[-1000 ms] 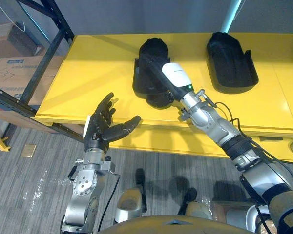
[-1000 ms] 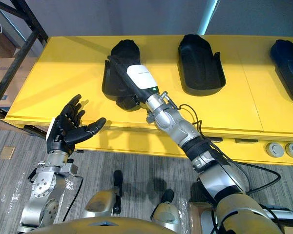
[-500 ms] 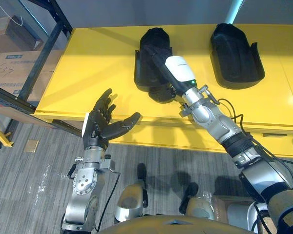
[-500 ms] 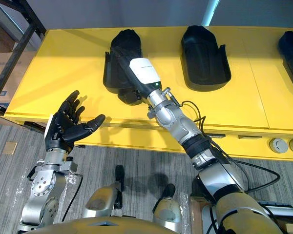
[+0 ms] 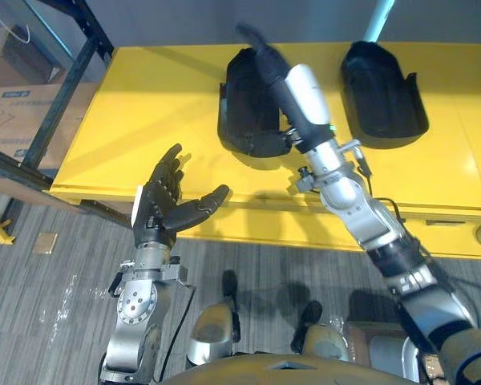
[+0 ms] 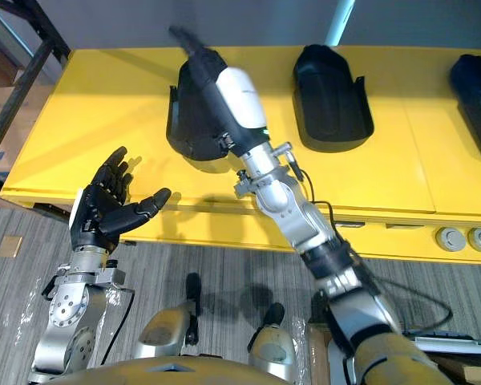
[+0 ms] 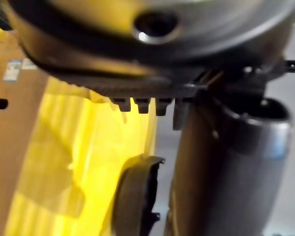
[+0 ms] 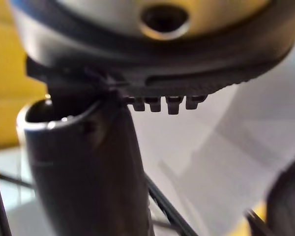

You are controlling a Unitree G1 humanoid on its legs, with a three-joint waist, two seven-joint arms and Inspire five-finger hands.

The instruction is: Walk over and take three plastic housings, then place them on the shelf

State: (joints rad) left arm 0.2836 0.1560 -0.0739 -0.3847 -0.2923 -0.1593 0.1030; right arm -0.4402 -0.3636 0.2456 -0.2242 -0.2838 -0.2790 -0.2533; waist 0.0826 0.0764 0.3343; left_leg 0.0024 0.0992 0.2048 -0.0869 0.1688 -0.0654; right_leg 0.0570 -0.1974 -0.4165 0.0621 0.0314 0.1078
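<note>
In the left eye view the right hand (image 5: 303,92) is seen over the left housing (image 5: 239,114) on the yellow table (image 5: 144,120); it is open and empty. The left hand (image 5: 167,207) is held spread near the table's near edge, palm up and empty. In the right eye view the middle housing (image 6: 333,88) and right housing (image 6: 474,80) lie untouched (all three are set out on the table).

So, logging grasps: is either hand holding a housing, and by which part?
Left hand open, empty. Right hand over a housing; open, empty.
</note>
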